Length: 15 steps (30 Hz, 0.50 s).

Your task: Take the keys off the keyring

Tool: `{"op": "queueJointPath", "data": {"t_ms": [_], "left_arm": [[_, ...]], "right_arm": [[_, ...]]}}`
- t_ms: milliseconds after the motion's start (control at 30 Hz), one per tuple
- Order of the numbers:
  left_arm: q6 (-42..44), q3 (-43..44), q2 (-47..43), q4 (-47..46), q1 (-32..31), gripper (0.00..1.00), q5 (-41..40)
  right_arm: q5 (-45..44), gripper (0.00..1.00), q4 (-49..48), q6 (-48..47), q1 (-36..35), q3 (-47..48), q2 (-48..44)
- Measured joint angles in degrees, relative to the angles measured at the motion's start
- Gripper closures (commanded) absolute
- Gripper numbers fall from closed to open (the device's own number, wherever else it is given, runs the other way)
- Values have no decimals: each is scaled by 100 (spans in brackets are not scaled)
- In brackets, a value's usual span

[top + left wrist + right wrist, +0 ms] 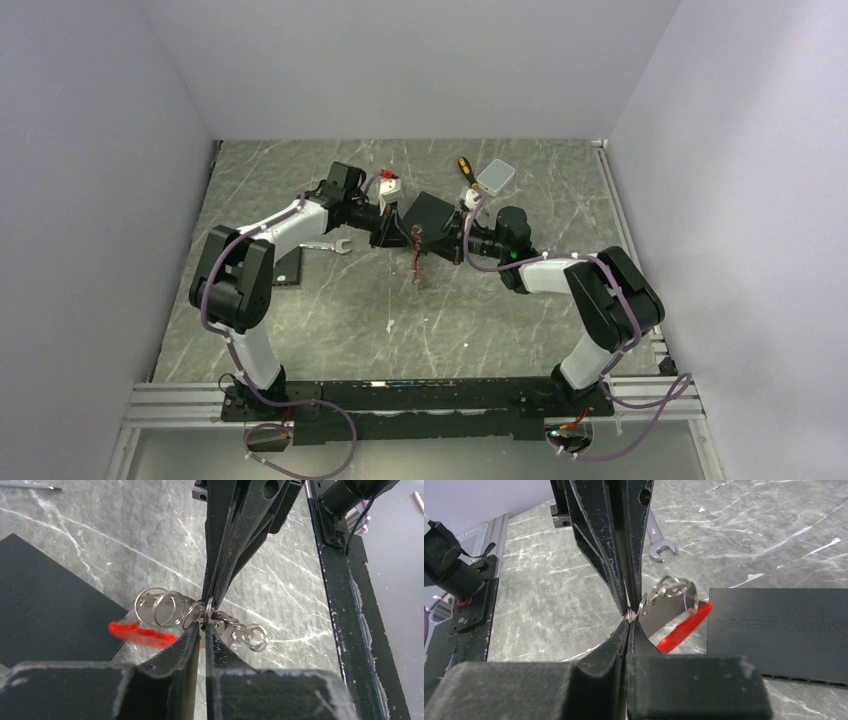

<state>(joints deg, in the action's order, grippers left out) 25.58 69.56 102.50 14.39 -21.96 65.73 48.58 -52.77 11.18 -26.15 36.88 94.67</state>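
The keyring hangs between my two grippers above the middle of the table [416,255]. In the left wrist view it shows as silvery wire rings [162,607] with a bright red part [142,633] below them. My left gripper [205,628] is shut on the rings, and the right gripper's fingers [235,540] pinch the same spot from the far side. In the right wrist view my right gripper [629,616] is shut on a ring, with the red part [686,625] hanging at its right. I cannot make out the two keys clearly.
A silver wrench [326,246] lies left of centre. A black box [426,211] sits behind the grippers. A white box [495,176] and a yellow-and-black screwdriver [464,167] lie at the back. A black pad [290,271] lies under the left arm.
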Motion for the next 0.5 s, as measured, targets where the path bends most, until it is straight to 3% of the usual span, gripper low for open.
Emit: {"op": "queueJointPath", "data": {"t_ms": [133,400,500], "left_arm": [[13,-2,42,66,-24,83,59],[-118,-55,63,98,-52,97,122],[-295,-57,133,-63,-50,98,199]], "right_arm": [[-9,100,-2,-2,4,0,0],[-2,100,-72,4,4,0,0],[0,100,-83,2,7,-9,0]]}}
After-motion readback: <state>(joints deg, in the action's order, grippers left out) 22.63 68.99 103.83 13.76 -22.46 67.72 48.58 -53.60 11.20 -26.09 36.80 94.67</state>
